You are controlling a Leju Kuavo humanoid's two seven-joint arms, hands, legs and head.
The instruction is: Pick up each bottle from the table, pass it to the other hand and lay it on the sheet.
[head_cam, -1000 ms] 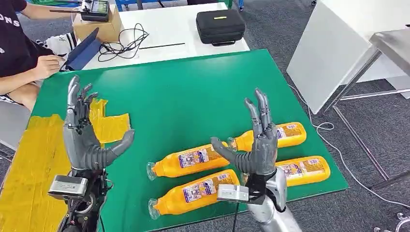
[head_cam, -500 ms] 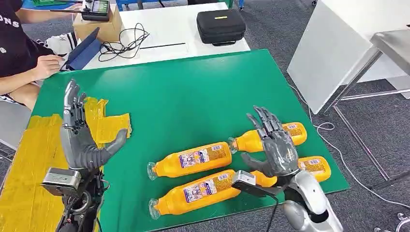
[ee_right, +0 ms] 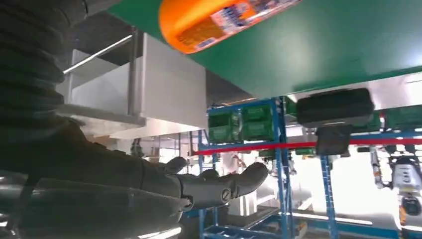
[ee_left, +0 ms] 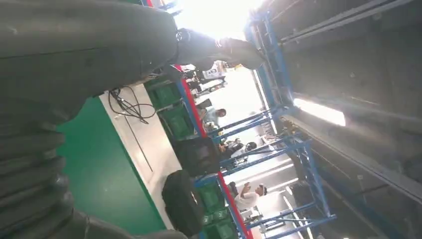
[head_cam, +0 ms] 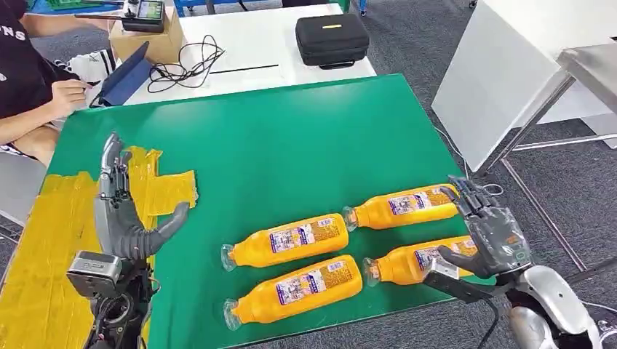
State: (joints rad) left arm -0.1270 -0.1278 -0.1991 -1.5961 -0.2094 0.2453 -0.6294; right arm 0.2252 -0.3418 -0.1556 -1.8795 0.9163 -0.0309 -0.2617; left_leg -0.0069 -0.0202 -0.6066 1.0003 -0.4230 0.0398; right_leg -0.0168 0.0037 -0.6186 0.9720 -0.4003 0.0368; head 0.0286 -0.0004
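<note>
Lying on the green table (head_cam: 291, 138) are four orange bottles — all on their sides, caps pointing toward the yellow sheet (head_cam: 51, 247) that covers the table's left end. Taking that sheet as the landmark: the middle bottle (head_cam: 287, 243) is lying nearest to it, the front bottle (head_cam: 295, 289) is just beside that one toward the robot, the far-right bottle (head_cam: 400, 208) is lying well away from the sheet, and the near-right bottle (head_cam: 418, 260) is lying farthest from it, by the table's right corner. One right hand (head_cam: 489, 236) is hovering at that corner with fingers spread, holding nothing — its thumb is reaching toward the near-right bottle's base, though contact cannot be told. One left hand (head_cam: 120, 211) is standing upright over the sheet's inner edge, fingers apart and empty, well apart from every bottle.
</note>
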